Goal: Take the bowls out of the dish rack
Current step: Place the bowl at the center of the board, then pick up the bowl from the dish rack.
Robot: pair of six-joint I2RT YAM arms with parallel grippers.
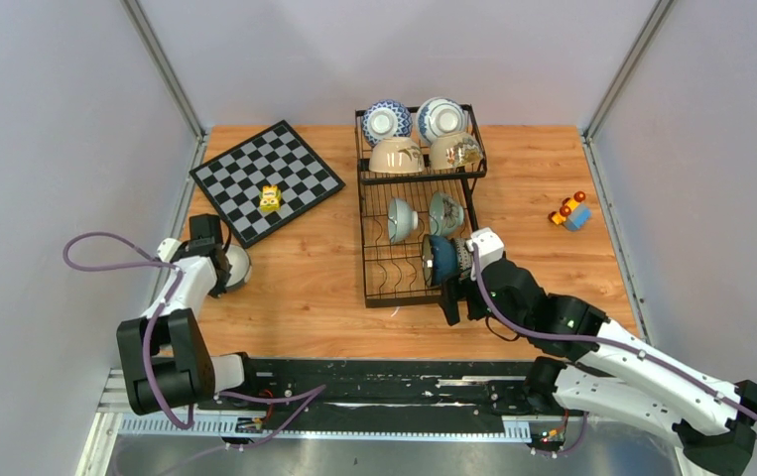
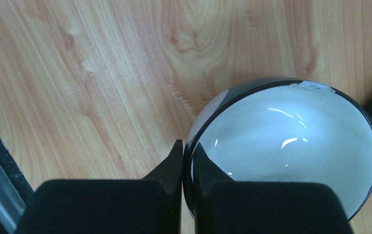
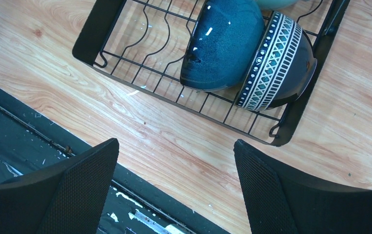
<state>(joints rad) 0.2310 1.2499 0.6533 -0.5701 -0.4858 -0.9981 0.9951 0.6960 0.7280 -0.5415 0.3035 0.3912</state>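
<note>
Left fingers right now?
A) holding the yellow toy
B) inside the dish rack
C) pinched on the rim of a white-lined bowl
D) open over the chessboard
C: the left wrist view shows the left fingers closed on the dark rim of the white-lined bowl, one inside and one outside.

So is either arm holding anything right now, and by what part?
The left gripper pinches the white-lined dark bowl by its rim. The right gripper is open, holding nothing.

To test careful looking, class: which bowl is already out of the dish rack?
The dark-rimmed, white-inside bowl, its rim pinched by the jaws of the left gripper. Every other bowl sits in the dish rack.
</note>
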